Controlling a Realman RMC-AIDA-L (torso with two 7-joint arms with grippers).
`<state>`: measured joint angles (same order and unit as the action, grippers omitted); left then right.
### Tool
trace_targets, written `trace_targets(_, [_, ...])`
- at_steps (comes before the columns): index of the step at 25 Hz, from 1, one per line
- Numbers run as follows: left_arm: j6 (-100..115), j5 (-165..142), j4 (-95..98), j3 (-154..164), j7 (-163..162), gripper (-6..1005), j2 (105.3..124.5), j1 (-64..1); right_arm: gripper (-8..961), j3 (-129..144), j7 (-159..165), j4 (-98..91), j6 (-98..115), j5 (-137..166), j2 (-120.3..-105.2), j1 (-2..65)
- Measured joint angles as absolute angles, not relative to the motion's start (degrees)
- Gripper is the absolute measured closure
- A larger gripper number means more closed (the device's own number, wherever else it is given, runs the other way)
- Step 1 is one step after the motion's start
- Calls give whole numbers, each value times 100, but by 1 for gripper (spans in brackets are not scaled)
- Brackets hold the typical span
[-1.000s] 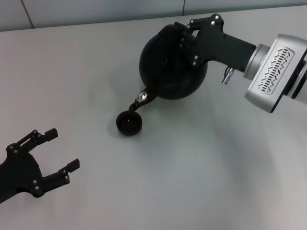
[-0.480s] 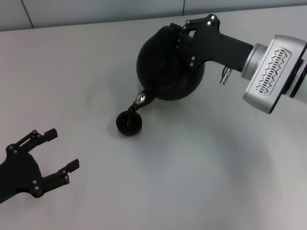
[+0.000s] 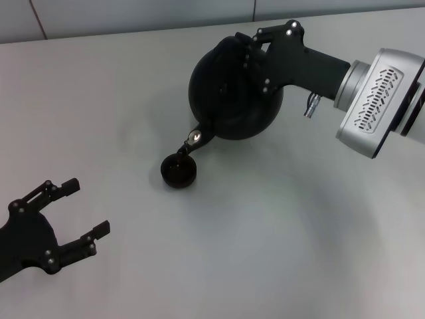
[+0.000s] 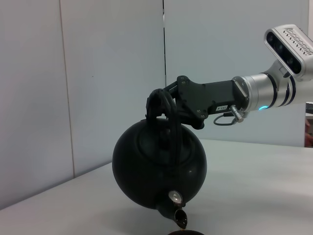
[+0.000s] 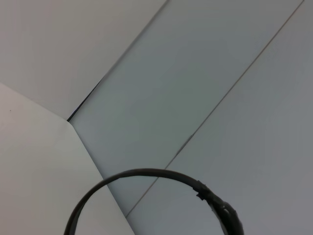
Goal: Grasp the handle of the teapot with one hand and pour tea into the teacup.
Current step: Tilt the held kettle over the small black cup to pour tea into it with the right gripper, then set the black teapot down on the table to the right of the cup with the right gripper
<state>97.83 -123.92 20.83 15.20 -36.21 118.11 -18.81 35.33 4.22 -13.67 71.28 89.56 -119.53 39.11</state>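
Right gripper: we see our right gripper (image 3: 255, 56) closed around the handle (image 4: 164, 110) at the top of the teapot (image 3: 232, 90), carrying the pot clear of the worktop (image 3: 299, 232); the left wrist view shows the black fingers wrapped on the arch of the hoop.
Teapot: it hangs below and just ahead of our right gripper, tipped forward so the spout (image 3: 191, 139) with its pale metal ring points down toward our left.
Handle: in the right wrist view we see only a thin black arc (image 5: 146, 176), thicker and ribbed at one end, against the wall panels.
Teacup: the teacup (image 3: 178, 170) stands on the worktop directly under the spout tip; in the left wrist view its rim (image 4: 186, 233) just shows at the edge, right beneath the spout mouth.
Left gripper: our left gripper (image 3: 83, 212) is parked low at the near left of the worktop, well apart from the cup, its fingers spread wide and holding nothing.
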Motion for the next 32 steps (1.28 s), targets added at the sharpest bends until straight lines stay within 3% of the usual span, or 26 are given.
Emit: trace_targets(32, [9808, -12392, 2083, 1522, -3621, 139, 11803, -1886, 868, 3385, 4619, -1340, 7489, 7525, -11933, 3134])
